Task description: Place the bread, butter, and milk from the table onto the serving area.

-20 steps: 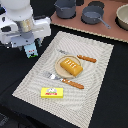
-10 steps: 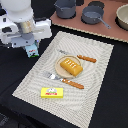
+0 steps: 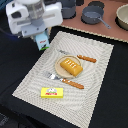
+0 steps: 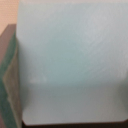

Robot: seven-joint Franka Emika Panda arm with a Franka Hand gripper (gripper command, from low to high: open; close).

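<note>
I think I am on the last step now, the milk; the bread already sits on the round tan plate in the middle of the serving area, and the butter lies flat on the mat near its front edge; the milk hangs under my gripper at the far corner of the mat, on the exterior view's left, right by the edge where the mat meets the black table; I cannot tell if it touches down yet; in the wrist view the pale blue carton fills almost all I can see, so the jaws look closed on it, one on each side; next I should bring the carton fully over the mat, set it down standing up, then let go gently so it does not tip; the fork and knife are well away from it.
</note>
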